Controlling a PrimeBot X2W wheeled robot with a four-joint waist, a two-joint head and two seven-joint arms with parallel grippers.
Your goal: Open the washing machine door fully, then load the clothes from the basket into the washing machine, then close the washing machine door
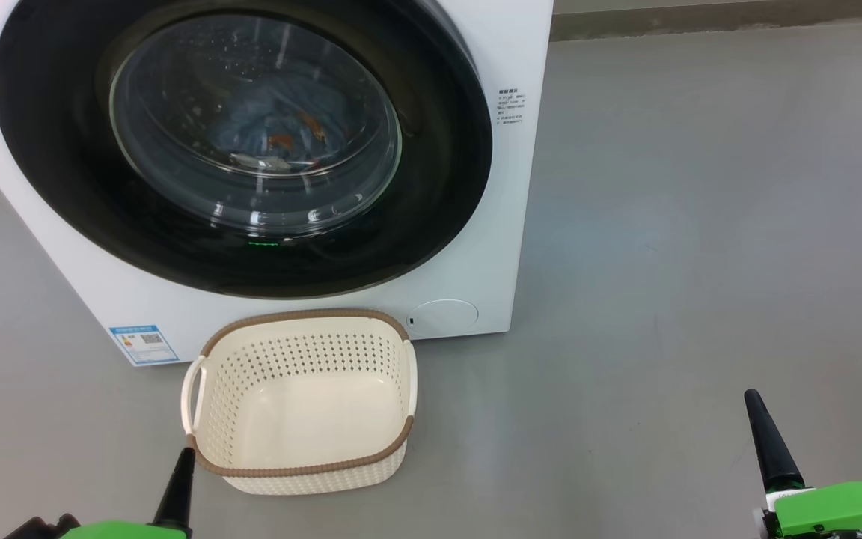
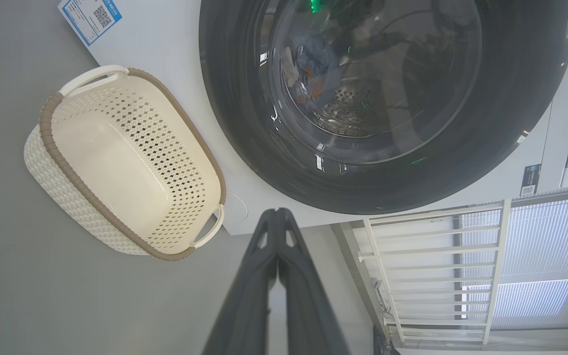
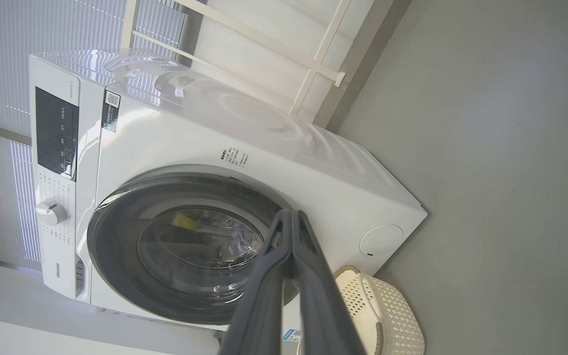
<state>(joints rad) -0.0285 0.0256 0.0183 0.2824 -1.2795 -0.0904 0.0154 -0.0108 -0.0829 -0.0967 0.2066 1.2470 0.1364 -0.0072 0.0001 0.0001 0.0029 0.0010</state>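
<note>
Brand: small grey brand lettering reads "Hisense", on the front panel of the big white boxy front-loading washing machine.
Energy tag: blue-bordered label on the machine's lower front corner, with a QR code; its print is too small to read.
Notice: block of dark print on the white front, illegible.
Sticker: narrow dark sticker with a QR code, lettering illegible.
Controls: black control panel, faint marks, unreadable.

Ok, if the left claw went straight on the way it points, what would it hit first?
Probably the washing machine door, at its black rim, judging by the left wrist view; the basket sits off to the side. Depth is unclear.
</note>
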